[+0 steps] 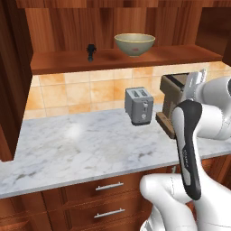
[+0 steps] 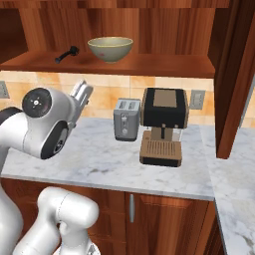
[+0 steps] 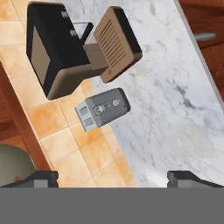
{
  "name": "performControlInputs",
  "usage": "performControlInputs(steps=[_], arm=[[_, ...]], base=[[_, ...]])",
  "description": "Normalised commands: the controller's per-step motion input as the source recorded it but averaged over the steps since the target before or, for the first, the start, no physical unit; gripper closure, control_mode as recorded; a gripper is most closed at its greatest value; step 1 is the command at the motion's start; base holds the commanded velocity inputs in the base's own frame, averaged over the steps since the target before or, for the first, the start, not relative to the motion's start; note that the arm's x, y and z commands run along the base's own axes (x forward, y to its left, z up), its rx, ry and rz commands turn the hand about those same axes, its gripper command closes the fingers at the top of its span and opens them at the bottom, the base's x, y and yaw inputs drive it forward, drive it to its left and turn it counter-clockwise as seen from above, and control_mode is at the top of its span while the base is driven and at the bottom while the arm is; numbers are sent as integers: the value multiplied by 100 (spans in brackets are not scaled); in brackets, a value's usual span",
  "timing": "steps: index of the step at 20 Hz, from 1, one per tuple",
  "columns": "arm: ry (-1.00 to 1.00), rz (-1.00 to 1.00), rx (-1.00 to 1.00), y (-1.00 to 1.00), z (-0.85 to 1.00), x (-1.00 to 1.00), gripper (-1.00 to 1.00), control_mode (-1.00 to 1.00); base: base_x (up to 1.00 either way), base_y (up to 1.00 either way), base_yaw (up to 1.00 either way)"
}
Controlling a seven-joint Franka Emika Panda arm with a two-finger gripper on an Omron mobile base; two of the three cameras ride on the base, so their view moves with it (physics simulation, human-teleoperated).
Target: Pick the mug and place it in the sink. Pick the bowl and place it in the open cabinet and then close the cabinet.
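Note:
The grey-green bowl (image 1: 134, 43) (image 2: 110, 49) stands upright on the wood shelf of the open cabinet (image 1: 58, 61) (image 2: 164, 64), above the counter. In the hand view its rim (image 3: 11, 166) peeks in at the lower left. My gripper (image 1: 199, 77) (image 2: 82, 90) (image 3: 113, 177) hangs open and empty in front of the tiled wall, below the shelf and apart from the bowl. The mug and the sink are out of view.
A grey toaster (image 1: 138, 106) (image 2: 126, 119) (image 3: 103, 108) and a black-and-brown coffee machine (image 1: 173, 103) (image 2: 163, 124) (image 3: 65, 48) stand on the marble counter (image 1: 67, 153). A small black item (image 1: 91, 51) (image 2: 66, 54) lies on the shelf. An open cabinet door (image 2: 234, 74) juts out at right.

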Motion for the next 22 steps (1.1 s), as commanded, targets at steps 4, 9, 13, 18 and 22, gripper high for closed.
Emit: performControlInputs(steps=[4,9,13,18,22], arm=[[0,0,2,-4,-5,-20,-100,-100],[0,0,0,0,0,-42,-100,-100],[0,0,0,-2,2,-40,-100,-100],[0,0,4,-5,19,-39,-100,-100],[0,0,12,-30,37,-45,-100,-100]], base=[[0,0,0],[0,0,0],[0,0,0],[0,0,0],[0,0,0]])
